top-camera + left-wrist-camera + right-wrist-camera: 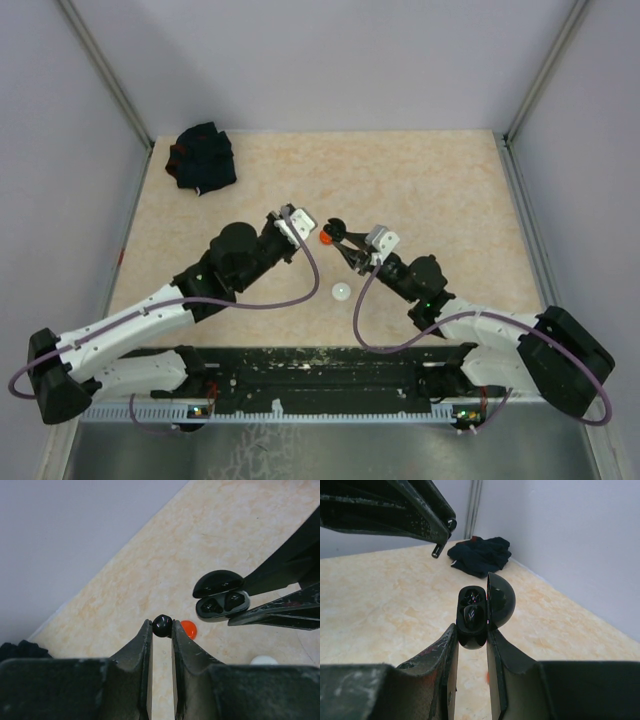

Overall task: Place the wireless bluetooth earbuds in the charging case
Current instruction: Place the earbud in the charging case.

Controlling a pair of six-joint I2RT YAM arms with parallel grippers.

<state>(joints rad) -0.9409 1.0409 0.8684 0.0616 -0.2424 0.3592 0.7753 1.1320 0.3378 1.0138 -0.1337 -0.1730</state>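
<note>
Left gripper (161,630): jaws nearly closed, pinching a small black rounded earbud (162,625) at the very fingertips. Right gripper (470,632): jaws set narrow, clamped on the base of a glossy black oval charging case (472,615), lid open. From the left wrist view, the case sits at 2 o'clock from the earbud, apart from it.

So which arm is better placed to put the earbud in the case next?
Left. The left gripper pinches a black earbud near the open case, which the right gripper only holds.
</note>
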